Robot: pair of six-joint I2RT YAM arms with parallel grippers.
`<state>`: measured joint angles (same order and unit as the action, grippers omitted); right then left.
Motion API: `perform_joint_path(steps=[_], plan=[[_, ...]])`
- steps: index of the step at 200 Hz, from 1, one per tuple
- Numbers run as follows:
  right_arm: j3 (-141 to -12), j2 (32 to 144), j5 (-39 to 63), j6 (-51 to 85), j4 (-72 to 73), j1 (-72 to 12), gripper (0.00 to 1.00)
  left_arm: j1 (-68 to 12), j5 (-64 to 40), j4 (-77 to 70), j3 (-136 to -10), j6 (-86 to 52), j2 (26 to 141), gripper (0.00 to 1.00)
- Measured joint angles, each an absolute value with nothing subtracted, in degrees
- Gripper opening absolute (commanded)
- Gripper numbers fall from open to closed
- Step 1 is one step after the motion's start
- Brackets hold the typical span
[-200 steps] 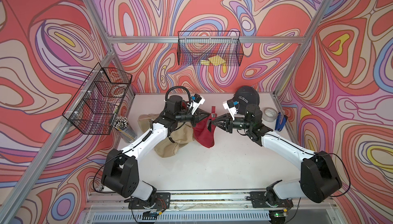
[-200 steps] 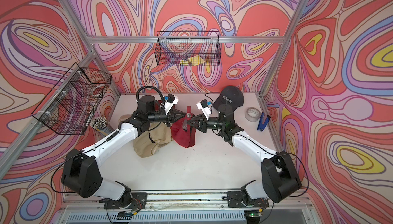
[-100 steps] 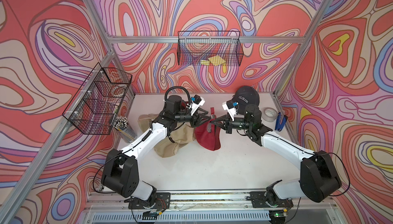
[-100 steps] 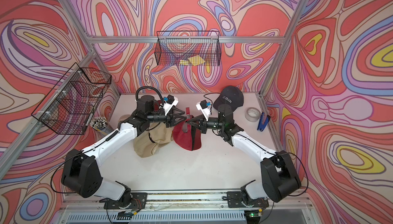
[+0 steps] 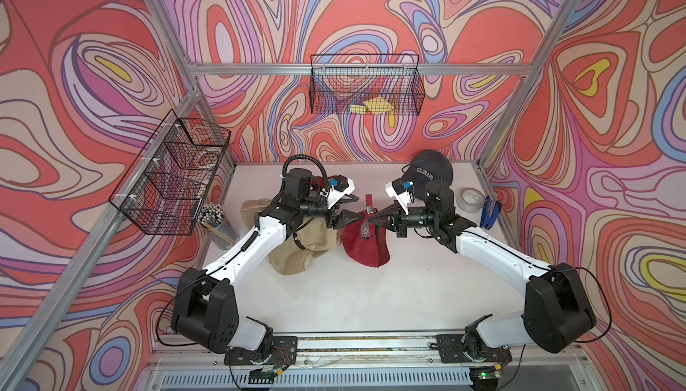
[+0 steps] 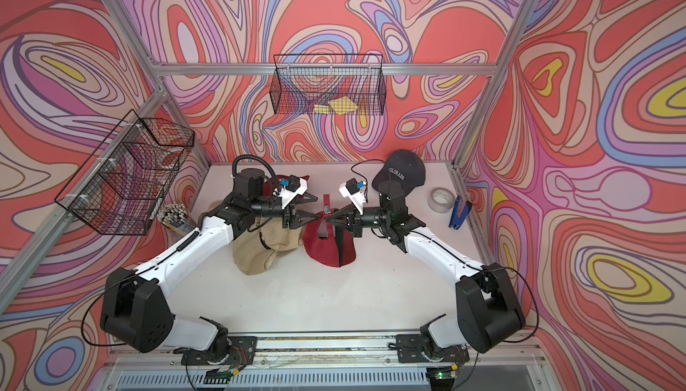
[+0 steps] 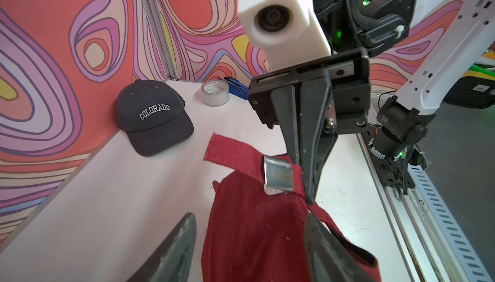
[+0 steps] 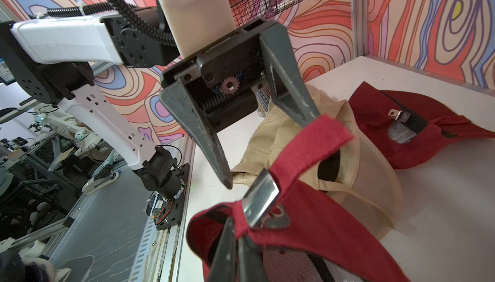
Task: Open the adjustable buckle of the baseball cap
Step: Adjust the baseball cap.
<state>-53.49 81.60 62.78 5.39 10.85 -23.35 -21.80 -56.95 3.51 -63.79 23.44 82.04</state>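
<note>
The red baseball cap point(image 5: 365, 244) point(image 6: 328, 238) hangs partly lifted at mid table. My right gripper point(image 8: 235, 229) point(image 5: 373, 218) is shut on its back band, right beside the silver buckle point(image 8: 261, 197) point(image 7: 277, 175). The buckle's flap stands raised off its base plate. The red strap point(image 8: 308, 146) point(image 7: 230, 150) runs through it, with its free end sticking up. My left gripper point(image 7: 250, 216) point(image 5: 355, 207) faces the right one, open. Its fingers straddle the cap's cloth and the strap without gripping.
A beige cap point(image 5: 297, 244) lies under the left arm, with another red cap point(image 8: 415, 133) behind it. A dark COLORADO cap point(image 5: 430, 172), a tape roll point(image 5: 469, 199) and a blue stapler point(image 5: 490, 214) sit back right. A pencil cup point(image 5: 219, 222) and wire baskets point(image 5: 174, 173) stand left.
My left gripper has opened and let go of the cap's strap. My right gripper has closed tight on the band, and the cap now sags from it alone.
</note>
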Motion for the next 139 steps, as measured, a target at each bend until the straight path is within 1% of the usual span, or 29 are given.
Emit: perform_joint_path(steps=[35,54,81,139], plan=[[-53.5,81.9,64.3,5.2,10.2,-23.5,0.00,-22.9,-56.2,3.8,-63.2,26.4,81.7,0.65],[-53.6,82.2,64.8,5.2,10.0,-23.7,0.00,-24.5,-55.1,3.9,-62.9,28.5,81.7,0.69],[-53.7,82.5,65.4,5.2,9.4,-24.4,0.00,-25.8,-53.5,2.6,-60.3,29.6,80.9,0.69],[-53.7,82.5,66.4,5.1,9.4,-24.9,0.00,-26.3,-51.3,3.6,-59.5,33.4,79.8,0.60]])
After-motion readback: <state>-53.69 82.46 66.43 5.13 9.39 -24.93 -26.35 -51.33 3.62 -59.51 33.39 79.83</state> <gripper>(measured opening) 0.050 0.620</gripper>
